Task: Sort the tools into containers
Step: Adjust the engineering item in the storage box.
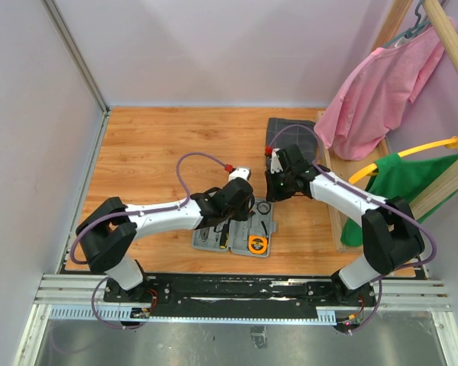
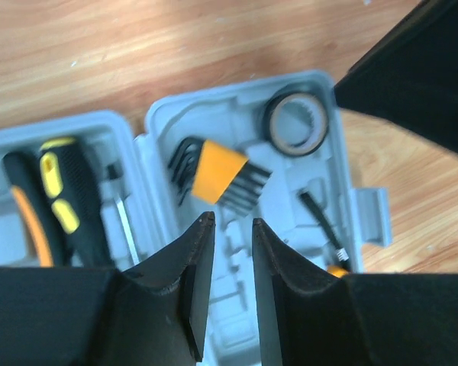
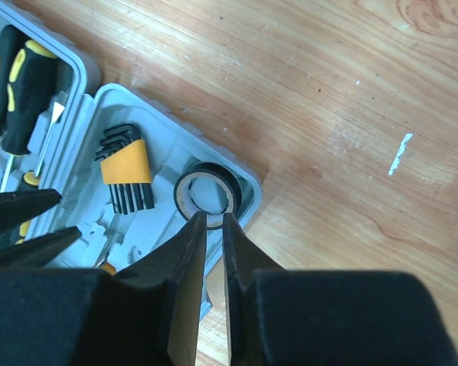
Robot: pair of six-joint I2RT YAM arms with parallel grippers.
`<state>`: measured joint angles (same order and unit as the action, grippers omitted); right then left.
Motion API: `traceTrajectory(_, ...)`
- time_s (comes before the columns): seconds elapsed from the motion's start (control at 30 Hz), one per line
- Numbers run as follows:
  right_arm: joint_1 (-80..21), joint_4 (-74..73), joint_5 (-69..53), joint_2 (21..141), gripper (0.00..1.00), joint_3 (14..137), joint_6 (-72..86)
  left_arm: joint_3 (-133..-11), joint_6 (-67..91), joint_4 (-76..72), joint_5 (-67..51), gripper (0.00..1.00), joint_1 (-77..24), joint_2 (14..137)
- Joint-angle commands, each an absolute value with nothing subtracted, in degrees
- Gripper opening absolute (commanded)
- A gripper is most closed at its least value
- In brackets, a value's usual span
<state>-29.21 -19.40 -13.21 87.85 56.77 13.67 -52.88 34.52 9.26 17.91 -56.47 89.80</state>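
Tool case was found open, centre frame.
L gripper jaws were seen slightly apart, nothing clamped; R gripper tips above tape roll, not gripping it.

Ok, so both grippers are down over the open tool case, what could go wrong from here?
Two risks. The left gripper and right gripper hang close together over the grey case, so a move by either might clip the other. The right one's tips hover above the tape roll, so a nudge could tip it out of its corner pocket.
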Motion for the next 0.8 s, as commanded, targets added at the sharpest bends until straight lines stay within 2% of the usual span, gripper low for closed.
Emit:
traceTrajectory(0.0, -30.7, -21.4, -10.9, 90.1, 0.15, 58.4, 11.9, -57.9, 34.4, 4.3, 15.1, 0.31, -56.0, 94.2)
traceTrajectory(0.27, -30.7, -20.1, -12.8, 92.7, 0.13, 59.0, 12.2, -63.1, 37.4, 4.9, 15.2, 0.31, -55.9, 101.0)
traceTrajectory(0.77, -30.3, -18.9, -12.9, 94.7, 0.12, 58.3, 12.3, -63.0, 37.7, 2.7, 15.6, 0.26, -54.6, 104.1)
